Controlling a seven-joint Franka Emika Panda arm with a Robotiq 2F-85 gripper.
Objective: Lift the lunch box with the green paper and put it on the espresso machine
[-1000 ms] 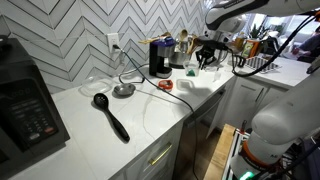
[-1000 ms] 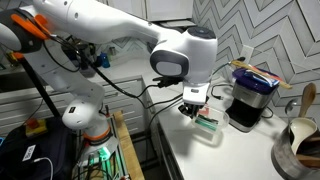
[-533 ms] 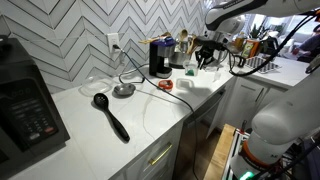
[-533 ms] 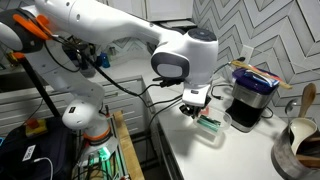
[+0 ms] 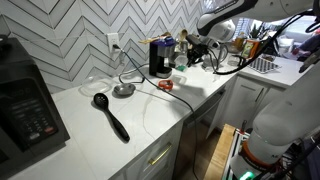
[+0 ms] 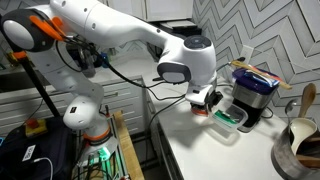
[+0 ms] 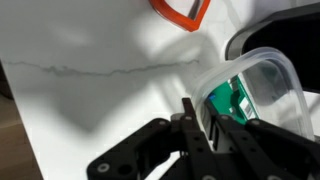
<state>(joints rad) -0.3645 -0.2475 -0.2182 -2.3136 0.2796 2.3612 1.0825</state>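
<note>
My gripper is shut on the rim of the lunch box, a clear plastic box with the green paper showing inside. In an exterior view the box hangs in the air next to the espresso machine, a black boxy machine, with the gripper on its near edge. In an exterior view the gripper is to the right of the espresso machine, above the counter.
A black ladle and a round grey dish lie on the white counter. An orange-rimmed item lies near the machine. A big black appliance stands at the near end. A utensil jar stands beyond the machine.
My gripper has carried the lunch box toward the espresso machine; it now hangs right beside the machine's body.
</note>
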